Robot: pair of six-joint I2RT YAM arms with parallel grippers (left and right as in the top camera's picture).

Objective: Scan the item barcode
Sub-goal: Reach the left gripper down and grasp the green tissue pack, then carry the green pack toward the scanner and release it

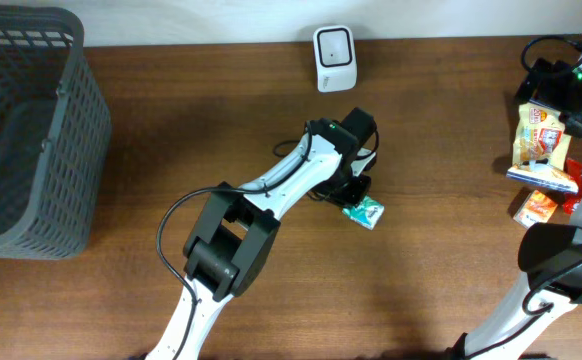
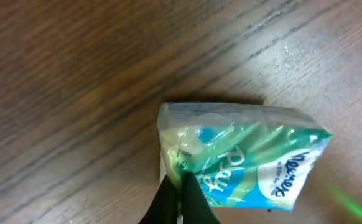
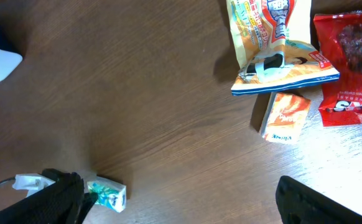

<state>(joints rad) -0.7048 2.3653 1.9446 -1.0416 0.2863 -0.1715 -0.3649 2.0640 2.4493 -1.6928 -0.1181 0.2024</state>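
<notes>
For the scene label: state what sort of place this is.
Likely a mock shop checkout on a wooden table: a white barcode scanner, a grey basket, and packaged goods, snacks and a tissue pack.

light: even, fairly bright, from above | shadows: soft, dark patch on table (image 1: 451, 280) beside my left arm (image 1: 271, 190), lower centre of overhead view | my left wrist view: blurred, pale sheen upper right, green smear lower right, glints on tissue pack (image 2: 249, 162) wrapper | my right wrist view: sharper, pale glare lower right
</notes>
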